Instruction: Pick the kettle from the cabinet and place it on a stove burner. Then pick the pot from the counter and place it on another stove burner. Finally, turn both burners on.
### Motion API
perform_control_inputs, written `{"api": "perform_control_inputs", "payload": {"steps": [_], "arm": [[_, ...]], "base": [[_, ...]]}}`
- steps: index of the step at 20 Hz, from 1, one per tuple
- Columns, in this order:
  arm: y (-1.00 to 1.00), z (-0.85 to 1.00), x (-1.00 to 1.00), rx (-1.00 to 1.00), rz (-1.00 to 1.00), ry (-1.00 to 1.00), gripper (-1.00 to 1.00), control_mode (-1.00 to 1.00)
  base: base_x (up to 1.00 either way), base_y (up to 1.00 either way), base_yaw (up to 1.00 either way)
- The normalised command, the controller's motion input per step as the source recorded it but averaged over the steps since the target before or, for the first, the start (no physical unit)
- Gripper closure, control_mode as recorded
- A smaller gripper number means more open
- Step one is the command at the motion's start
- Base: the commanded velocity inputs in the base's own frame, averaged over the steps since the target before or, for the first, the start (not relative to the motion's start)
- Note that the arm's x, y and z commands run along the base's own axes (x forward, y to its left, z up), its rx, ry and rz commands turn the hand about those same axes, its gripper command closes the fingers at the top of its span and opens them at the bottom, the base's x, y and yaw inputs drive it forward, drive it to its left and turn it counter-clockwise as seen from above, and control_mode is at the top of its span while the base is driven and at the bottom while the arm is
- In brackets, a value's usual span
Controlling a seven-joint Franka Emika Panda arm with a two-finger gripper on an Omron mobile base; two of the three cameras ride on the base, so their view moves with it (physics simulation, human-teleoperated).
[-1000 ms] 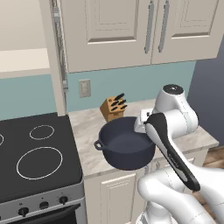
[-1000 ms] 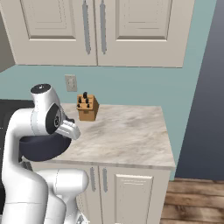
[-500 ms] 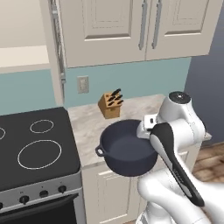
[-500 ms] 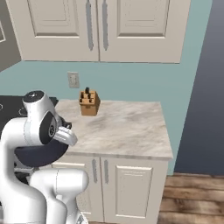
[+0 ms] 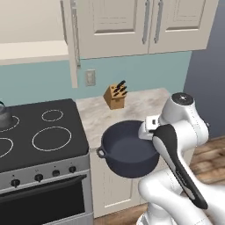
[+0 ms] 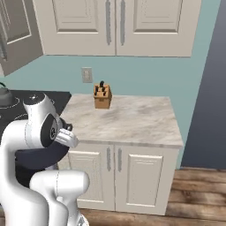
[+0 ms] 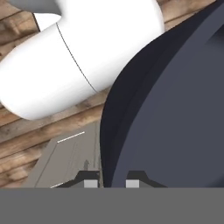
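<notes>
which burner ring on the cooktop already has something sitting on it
The far-left back ring, cut off by the picture's edge: the kettle sits there. The other rings on the cooktop are bare.

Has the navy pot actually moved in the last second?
Yes. The wide dark navy pot hung close by the wooden knife block; now it hangs farther from it, past the beige marbled counter's front edge.

Dark navy pot (image 5: 129,151), beige marbled counter (image 5: 132,105); black cooktop (image 5: 39,127) — white burner rings (image 5: 52,138)

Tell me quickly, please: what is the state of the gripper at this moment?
Gripper: closed on the rim of the pot, holding it in the air in front of the counter.
</notes>
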Motion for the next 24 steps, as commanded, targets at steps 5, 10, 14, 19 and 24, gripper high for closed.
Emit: {"api": "perform_control_inputs", "payload": {"steps": [5,10,14,19,24], "arm": [[0.0,0.0,0.0,0.0,0.0,0.0,1.0,1.0],[0.0,0.0,0.0,0.0,0.0,0.0,1.0,1.0],[0.0,0.0,0.0,0.0,0.0,0.0,1.0,1.0],[0.0,0.0,0.0,0.0,0.0,0.0,1.0,1.0],[0.0,0.0,0.0,0.0,0.0,0.0,1.0,1.0]], "base": [[-0.31,0.68,0.12],[-0.3,0.62,0.16],[-0.4,0.35,0.19],[-0.42,0.26,0.2],[-0.04,0.19,0.24]]}}
